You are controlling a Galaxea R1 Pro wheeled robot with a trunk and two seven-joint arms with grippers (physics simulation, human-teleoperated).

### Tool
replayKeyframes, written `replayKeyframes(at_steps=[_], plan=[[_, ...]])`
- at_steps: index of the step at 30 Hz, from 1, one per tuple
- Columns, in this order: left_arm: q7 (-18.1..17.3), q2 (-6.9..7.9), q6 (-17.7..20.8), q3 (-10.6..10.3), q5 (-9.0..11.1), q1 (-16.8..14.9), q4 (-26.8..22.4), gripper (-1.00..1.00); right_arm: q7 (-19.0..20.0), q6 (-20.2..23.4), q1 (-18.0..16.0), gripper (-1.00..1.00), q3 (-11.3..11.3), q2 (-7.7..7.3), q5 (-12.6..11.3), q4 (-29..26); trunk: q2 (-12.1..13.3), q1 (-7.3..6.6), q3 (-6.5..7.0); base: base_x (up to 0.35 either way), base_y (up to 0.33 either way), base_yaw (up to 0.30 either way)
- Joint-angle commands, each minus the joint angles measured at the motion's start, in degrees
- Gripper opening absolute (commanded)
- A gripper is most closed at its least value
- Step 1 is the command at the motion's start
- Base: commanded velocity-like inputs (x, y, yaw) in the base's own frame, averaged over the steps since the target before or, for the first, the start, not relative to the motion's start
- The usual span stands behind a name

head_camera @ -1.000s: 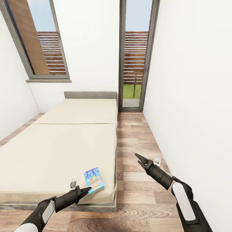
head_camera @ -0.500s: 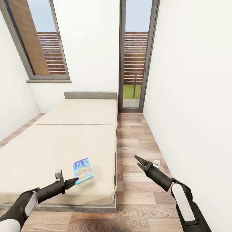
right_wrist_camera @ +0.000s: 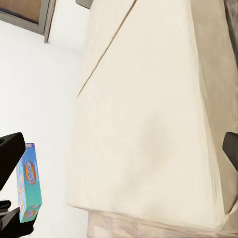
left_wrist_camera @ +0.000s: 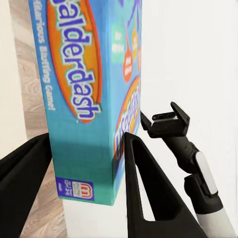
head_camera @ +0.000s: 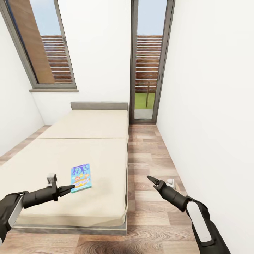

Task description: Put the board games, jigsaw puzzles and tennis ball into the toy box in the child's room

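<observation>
A small blue board game (head_camera: 81, 177), lettered Balderdash, hangs just above the cream bed (head_camera: 88, 155), near its foot end. My left gripper (head_camera: 71, 187) is shut on the box's near lower corner. In the left wrist view both dark fingers (left_wrist_camera: 144, 188) flank the board game (left_wrist_camera: 94, 99). My right gripper (head_camera: 151, 180) hovers over the wood floor to the right of the bed, open and holding nothing; one finger (right_wrist_camera: 10, 158) sits at the frame's edge in the right wrist view. That view also catches the board game (right_wrist_camera: 28, 181) held on edge. The table and toy box are out of view.
The bed has a grey headboard (head_camera: 99, 106) at the far wall. A narrow strip of wood floor (head_camera: 144, 155) runs between the bed and the white right wall, ending at a glass door (head_camera: 148, 60). The small white object (head_camera: 171, 182) seen near that wall is the camera mount on my right wrist.
My left arm has swung to the left and lifted a little, carrying the blue board game away from the bed's right edge. The right arm has barely moved.
</observation>
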Motion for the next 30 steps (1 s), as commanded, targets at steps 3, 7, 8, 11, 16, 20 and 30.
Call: replayKeyframes(at_steps=[3, 7, 8, 11, 16, 20, 30], plan=[[-4.7, 2.23, 1.7, -0.2, -0.1, 0.0, -1.7, -1.0, -1.1, 0.4, -0.2, 1.0, -0.1, 0.08, 0.1, 0.3, 1.2, -0.67, 0.49, 0.0, 0.0, 0.0], [-8.6, 3.74, 2.2, -0.6, -0.2, 0.0, -2.5, -1.0, -1.5, 0.5, -0.5, 1.0, 1.8, -0.1, 0.1, 0.6, 2.8, -1.55, 1.21, 0.0, 0.0, 0.0], [-9.4, 4.06, 2.2, -0.6, -0.2, 0.0, -2.7, -1.0, -1.6, 0.5, -0.5, 1.0, 3.0, -0.25, 0.1, 0.7, 3.2, -1.77, 1.39, 0.0, 0.0, 0.0], [-10.3, 4.43, 2.4, -0.7, -0.2, 0.1, -2.9, -1.0, -1.7, 0.4, -0.6, 1.0, 4.5, -0.4, 0.2, 0.7, 4.4, -2.43, 1.93, 0.0, 0.0, 0.0], [-10.3, 4.59, 2.4, -0.8, -0.3, 0.1, -3.1, -1.0, -1.7, -0.5, -0.6, 1.0, 5.6, -0.5, 0.3, 0.8, 6.4, -3.53, 2.82, 0.0, 0.0, 0.0], [-10.3, 5.41, 2.5, -0.8, -0.3, 0.2, -3.1, -1.0, -1.5, -2.4, -0.6, 1.0, 5.9, -0.62, 0.2, 0.9, 8.0, -4.4, 3.54, 0.0, 0.0, 0.0], [-10.3, 6.69, 2.5, -2.2, -0.3, 0.1, -3.1, -1.0, -1.5, -4.1, -0.6, 1.0, 6.0, -0.66, 0.3, 0.9, 12.0, -6.6, 5.34, 0.0, 0.0, 0.0]])
